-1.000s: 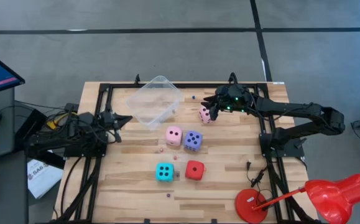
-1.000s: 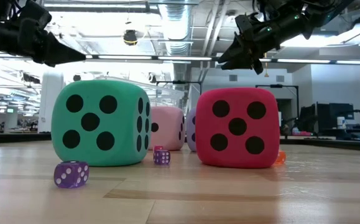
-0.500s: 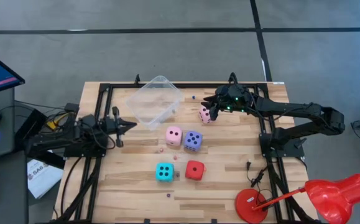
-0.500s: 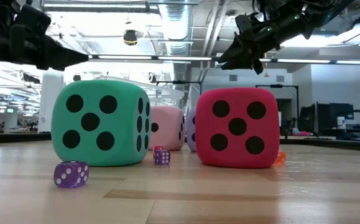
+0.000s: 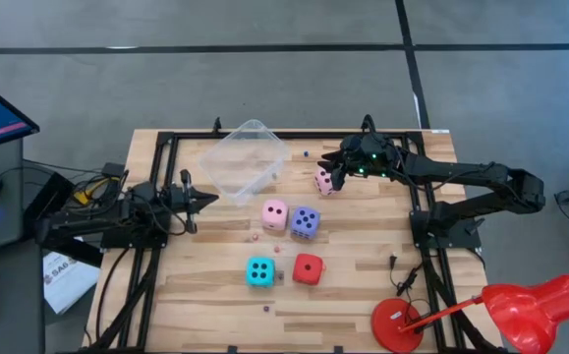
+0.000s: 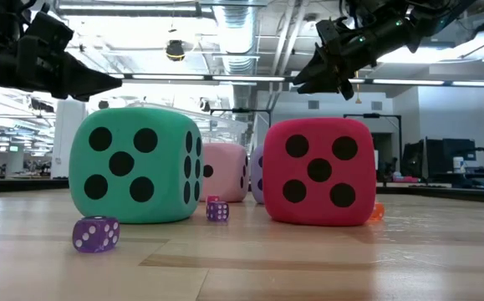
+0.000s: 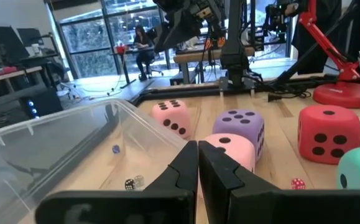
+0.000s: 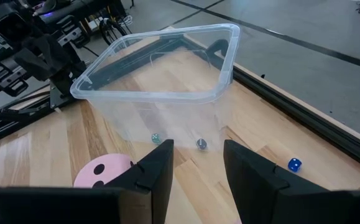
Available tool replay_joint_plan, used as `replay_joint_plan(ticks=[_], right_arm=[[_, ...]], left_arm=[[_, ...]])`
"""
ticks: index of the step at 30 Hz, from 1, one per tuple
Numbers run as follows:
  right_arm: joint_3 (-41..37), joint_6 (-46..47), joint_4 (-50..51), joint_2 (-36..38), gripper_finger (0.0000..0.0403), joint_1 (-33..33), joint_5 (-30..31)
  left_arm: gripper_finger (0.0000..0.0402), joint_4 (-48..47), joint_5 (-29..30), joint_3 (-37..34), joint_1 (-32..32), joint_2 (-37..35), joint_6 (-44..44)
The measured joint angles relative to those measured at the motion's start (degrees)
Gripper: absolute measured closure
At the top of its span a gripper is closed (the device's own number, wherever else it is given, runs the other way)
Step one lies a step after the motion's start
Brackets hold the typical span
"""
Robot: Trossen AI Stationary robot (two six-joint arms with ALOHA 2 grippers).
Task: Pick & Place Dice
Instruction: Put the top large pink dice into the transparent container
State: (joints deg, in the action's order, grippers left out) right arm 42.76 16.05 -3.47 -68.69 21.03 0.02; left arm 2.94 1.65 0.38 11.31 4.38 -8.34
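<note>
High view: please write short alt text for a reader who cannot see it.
Five dice lie on a wooden table beside a clear tub. The right end effector hovers open above one pink die; the left end effector waits shut.

Worktop (image 5: 363, 285) looking like pale wood planks w/ satin sheen, grain showing. Tub (image 5: 246, 159) reading as clear glossy plastic, thin-walled. Dice (image 6: 133, 165) looking matt, soft foam-like, pips flat black. Tiny purple die (image 6: 96, 233) looking translucent glossy. Frame rails (image 5: 422, 221) showing as matt black metal.

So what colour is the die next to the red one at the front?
Cyan, clearest in the high view.
</note>
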Motion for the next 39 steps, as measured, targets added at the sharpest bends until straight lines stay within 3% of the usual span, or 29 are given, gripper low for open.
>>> replay_joint_plan(ticks=[33,36,39], right_arm=[[-0.01,0.08,-0.86,0.00,0.0264,-0.01,-0.14],[0.02,4.85,-3.14,0.02,0.0253,-0.16,0.77],[0.02,8.74,-2.10,0.02,0.0220,-1.08,5.56]], left_arm=[[0.0399,0.09,0.02,-0.02,0.00,1.05,0.02],[0.0399,0.09,0.02,-0.02,0.00,1.05,0.02],[0.0399,0.09,0.02,-0.02,0.00,1.05,0.02]])
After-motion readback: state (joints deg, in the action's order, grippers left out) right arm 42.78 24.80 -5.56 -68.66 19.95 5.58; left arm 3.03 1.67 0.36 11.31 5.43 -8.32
